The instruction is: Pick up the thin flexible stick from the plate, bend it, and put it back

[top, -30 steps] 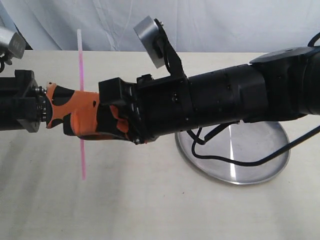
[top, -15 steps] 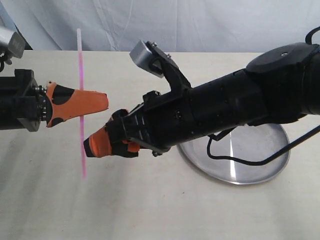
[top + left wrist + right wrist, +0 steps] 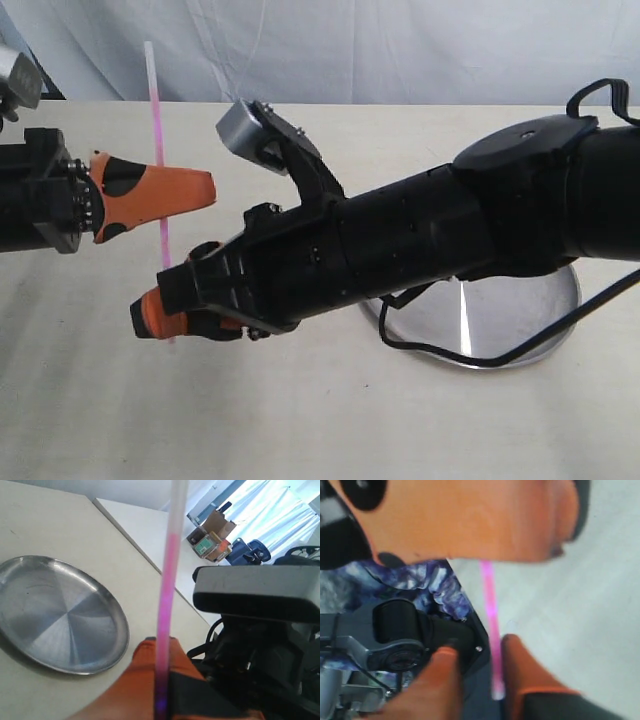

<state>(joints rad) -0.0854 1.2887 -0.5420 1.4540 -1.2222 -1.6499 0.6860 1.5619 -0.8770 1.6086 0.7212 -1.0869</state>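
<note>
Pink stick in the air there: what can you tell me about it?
The pink stick is a very thin, straight, plastic-looking rod, bright pink with a whitish upper end. It is held in the air, away from the steel plate. The left hand pinches it mid-length; its lower end sits between the parted fingers of the right hand.

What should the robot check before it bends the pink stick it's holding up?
1. Left jaws shut on the pink stick: ok.
2. Stick's lower end sits between the right jaws: ok, seen in the right wrist view.
3. Right jaws closed on the stick: not ok, a gap shows beside it.
4. Stick straight and upright, not yet bent: ok.
5. Plate bare, ready to take the stick back: ok.
</note>
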